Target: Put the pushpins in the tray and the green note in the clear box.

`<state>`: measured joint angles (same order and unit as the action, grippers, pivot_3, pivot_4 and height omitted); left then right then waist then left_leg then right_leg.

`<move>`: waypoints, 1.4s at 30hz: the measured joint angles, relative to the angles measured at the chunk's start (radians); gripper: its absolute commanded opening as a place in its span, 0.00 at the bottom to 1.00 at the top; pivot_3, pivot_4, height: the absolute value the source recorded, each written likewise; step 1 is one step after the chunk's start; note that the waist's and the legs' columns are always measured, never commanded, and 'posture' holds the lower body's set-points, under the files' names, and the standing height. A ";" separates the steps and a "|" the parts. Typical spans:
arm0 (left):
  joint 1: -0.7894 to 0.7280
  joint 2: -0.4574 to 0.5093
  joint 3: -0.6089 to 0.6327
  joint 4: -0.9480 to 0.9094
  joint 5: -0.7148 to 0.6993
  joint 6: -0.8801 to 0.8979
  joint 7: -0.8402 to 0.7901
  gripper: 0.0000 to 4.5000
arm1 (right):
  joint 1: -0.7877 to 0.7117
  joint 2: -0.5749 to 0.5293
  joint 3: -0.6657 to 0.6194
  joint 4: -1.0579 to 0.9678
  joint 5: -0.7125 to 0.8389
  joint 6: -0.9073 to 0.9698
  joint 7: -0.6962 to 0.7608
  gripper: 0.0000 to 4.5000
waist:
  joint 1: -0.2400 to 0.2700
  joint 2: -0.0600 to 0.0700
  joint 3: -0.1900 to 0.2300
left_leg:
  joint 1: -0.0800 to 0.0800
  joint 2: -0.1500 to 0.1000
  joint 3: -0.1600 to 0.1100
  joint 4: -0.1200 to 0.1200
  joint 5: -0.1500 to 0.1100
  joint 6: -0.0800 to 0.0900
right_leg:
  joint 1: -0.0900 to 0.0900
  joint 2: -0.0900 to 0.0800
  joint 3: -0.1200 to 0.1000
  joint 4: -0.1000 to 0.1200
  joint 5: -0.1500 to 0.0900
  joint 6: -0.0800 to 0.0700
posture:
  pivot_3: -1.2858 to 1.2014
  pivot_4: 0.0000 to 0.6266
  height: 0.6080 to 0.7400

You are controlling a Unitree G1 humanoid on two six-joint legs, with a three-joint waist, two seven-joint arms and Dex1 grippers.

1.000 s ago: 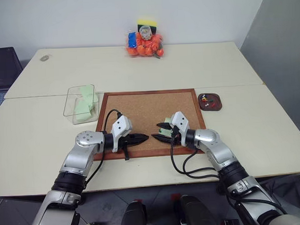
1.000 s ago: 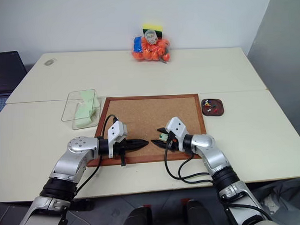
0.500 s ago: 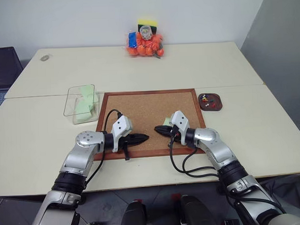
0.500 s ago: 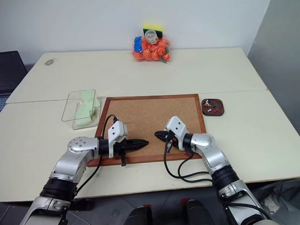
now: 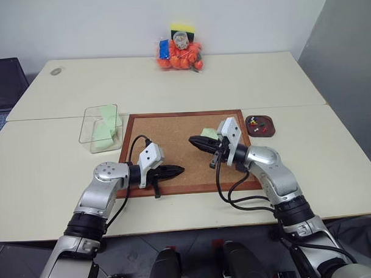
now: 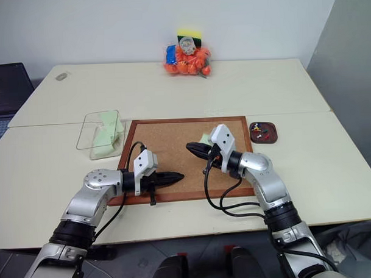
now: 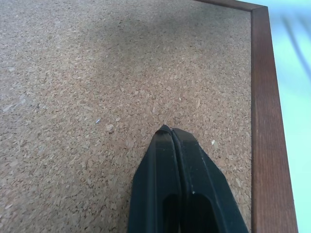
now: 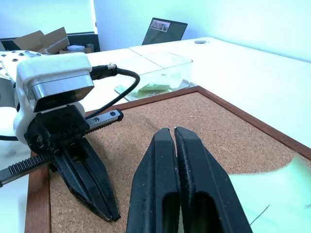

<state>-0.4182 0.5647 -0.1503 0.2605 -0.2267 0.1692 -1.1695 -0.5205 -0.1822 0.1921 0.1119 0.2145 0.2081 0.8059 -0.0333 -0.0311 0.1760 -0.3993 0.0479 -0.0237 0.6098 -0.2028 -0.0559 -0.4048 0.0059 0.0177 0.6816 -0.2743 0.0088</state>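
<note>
Right gripper (image 5: 195, 141) above the corkboard (image 5: 173, 136), jaws pressed together on a corner of the green note (image 5: 208, 134), lifted clear. Left gripper (image 5: 179, 170) low over the board's near edge, jaws pressed together, empty. Pushpins (image 5: 254, 121) in the tray (image 5: 269, 127) right of the board; clear box (image 5: 93, 125) left of it.

Both arms reach forward, elbows bent, forearms angled inward so the grippers face each other with a gap between. Left gripper (image 5: 176, 170) points to the right and slightly down, black fingers (image 7: 177, 189) pressed together. Right gripper (image 5: 196, 142) sits higher, roughly level, pointing forward-left, fingers (image 8: 182, 184) closed flat against each other. Black cables loop from both wrists.
</note>
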 measured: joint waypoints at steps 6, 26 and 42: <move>-0.005 -0.006 0.005 0.003 -0.008 0.022 0.003 0.00 | 0.000 -0.017 -0.002 0.000 0.000 0.003 -0.001 0.00 | 0.001 0.000 0.000 | 0.000 0.000 0.000 0.000 0.000 0.000 | 0.000 0.000 0.000 0.000 0.000 0.000 | 0.52 0.24 1.00; -0.167 -0.123 0.275 0.028 -0.370 0.687 0.196 0.85 | 0.038 -0.179 0.126 0.017 -0.139 -0.274 0.135 0.00 | 0.001 -0.002 0.001 | -0.001 0.000 -0.001 0.001 0.000 0.000 | 0.000 0.000 -0.001 0.000 0.000 0.000 | 0.52 0.24 1.00; -0.184 -0.141 0.308 -0.079 -0.596 1.089 0.263 1.00 | -0.017 -0.202 0.192 0.071 -0.241 -0.559 0.178 0.00 | 0.001 -0.002 0.001 | -0.001 0.000 -0.001 0.001 0.000 -0.001 | 0.000 0.000 0.000 0.000 0.000 0.000 | 0.52 0.24 1.00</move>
<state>-0.6019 0.4236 0.1576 0.1815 -0.8224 1.2582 -0.9065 -0.5374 -0.3846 0.3843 0.1828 -0.0270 -0.3505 0.9837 -0.0325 -0.0330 0.1774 -0.4003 0.0475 -0.0250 0.6105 -0.2025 -0.0566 -0.4050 0.0056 0.0172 0.6814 -0.2742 0.0091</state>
